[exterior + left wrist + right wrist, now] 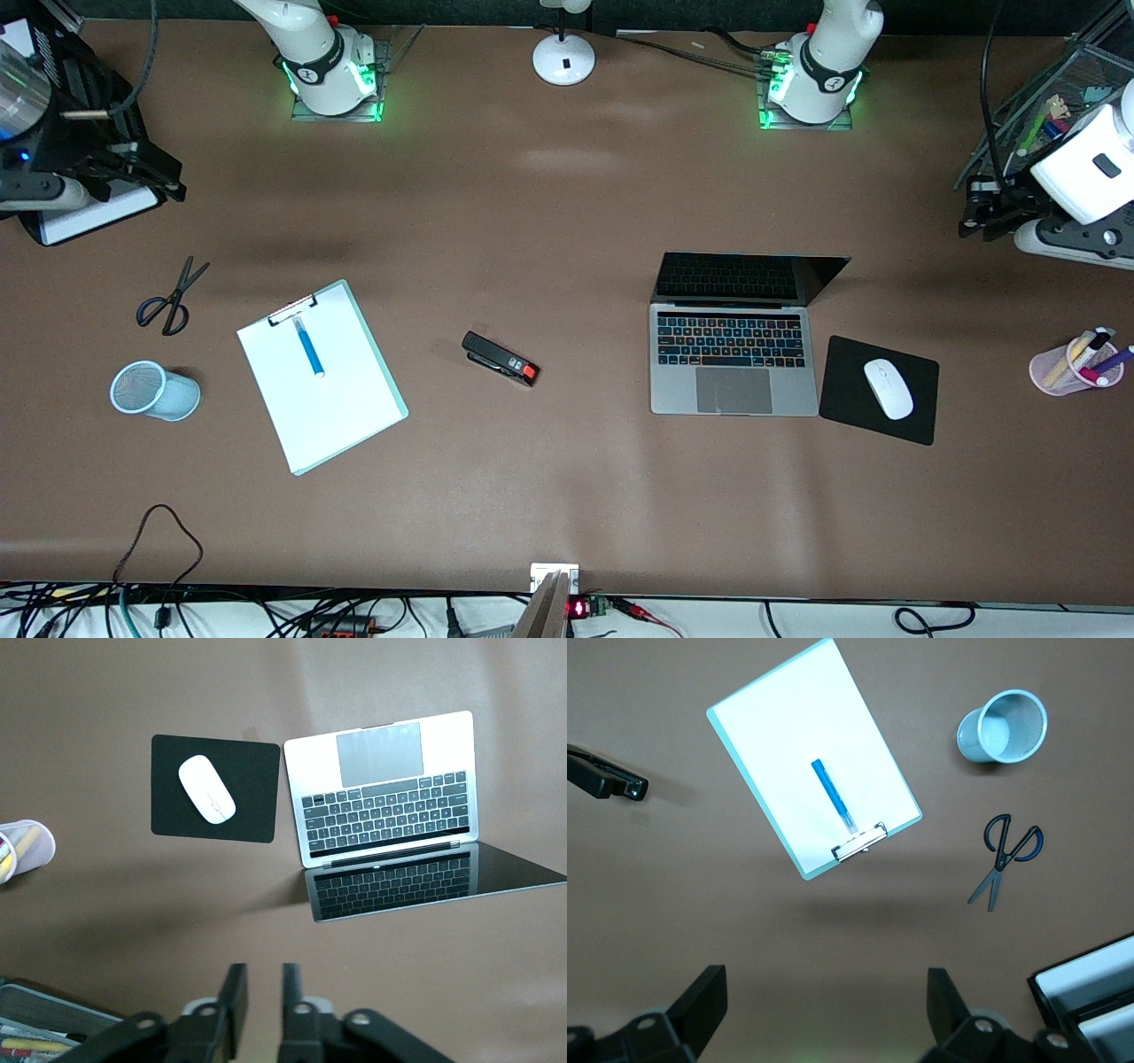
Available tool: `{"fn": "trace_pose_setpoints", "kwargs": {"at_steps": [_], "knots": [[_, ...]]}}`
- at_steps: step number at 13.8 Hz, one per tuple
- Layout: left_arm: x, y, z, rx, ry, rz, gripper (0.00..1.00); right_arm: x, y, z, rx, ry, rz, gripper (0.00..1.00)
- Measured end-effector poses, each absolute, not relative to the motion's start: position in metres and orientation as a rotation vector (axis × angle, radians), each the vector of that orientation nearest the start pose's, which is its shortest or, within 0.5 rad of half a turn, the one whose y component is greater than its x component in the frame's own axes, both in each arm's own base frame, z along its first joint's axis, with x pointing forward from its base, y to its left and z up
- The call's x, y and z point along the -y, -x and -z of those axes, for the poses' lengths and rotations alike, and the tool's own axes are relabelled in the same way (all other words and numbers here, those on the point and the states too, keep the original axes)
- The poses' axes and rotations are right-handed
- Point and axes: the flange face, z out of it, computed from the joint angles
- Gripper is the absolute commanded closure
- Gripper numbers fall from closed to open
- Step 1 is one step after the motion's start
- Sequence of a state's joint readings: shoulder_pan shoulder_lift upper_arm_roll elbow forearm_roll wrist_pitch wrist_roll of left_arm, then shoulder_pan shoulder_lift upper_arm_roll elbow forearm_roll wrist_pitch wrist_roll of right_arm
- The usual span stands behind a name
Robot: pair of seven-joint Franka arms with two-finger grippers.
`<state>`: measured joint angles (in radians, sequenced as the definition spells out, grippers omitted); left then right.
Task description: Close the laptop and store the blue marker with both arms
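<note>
Silver-grey, the laptop (733, 359) sits open toward the left arm's end of the table in the front view, beside a mouse pad (879, 390); the blue marker (309, 347) lies on a clipboard (321, 386) toward the right arm's end, near a mesh cup (153, 390). From the left wrist view, the left gripper (263, 1005) hangs high over bare table near the laptop's screen, fingers nearly together, holding nothing. From the right wrist view, the right gripper (824, 1005) hangs spread wide and empty near the clipboard. A slim marker on smooth paper could roll from a poorly centred pinch.
</note>
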<state>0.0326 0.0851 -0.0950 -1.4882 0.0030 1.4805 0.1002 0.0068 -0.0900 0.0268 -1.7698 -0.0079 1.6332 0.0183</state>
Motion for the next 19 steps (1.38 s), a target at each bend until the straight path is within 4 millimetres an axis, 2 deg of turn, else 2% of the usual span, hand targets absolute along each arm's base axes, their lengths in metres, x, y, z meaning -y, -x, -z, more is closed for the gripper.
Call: {"fn": "trace_pose_setpoints", "kwargs": {"at_steps": [3,6,10,13,16,19], "knots": [[0.034,-0.57,-0.607,-0.257,3.135,-0.149,1.0,-0.018,-0.545,-0.56,0.026,3.151,-0.079,0.0],[0.035,-0.569,-0.606,-0.262,3.136,-0.163,1.0,-0.019,-0.568,-0.525,0.028,3.149,-0.078,0.0],[0.07,-0.557,-0.592,-0.234,3.197,-0.328,1.0,-0.024,-0.592,-0.464,0.102,3.143,-0.087,0.0],[0.094,-0.55,-0.558,-0.15,3.241,-0.481,1.0,-0.031,-0.6,-0.414,0.265,3.13,-0.054,0.0],[0.118,-0.544,-0.507,-0.094,3.258,-0.571,1.0,-0.032,-0.61,-0.358,0.466,3.102,-0.039,0.0],[0.145,-0.531,-0.462,-0.065,3.25,-0.58,1.0,-0.045,-0.614,-0.327,0.614,3.07,-0.066,0.0]]}}
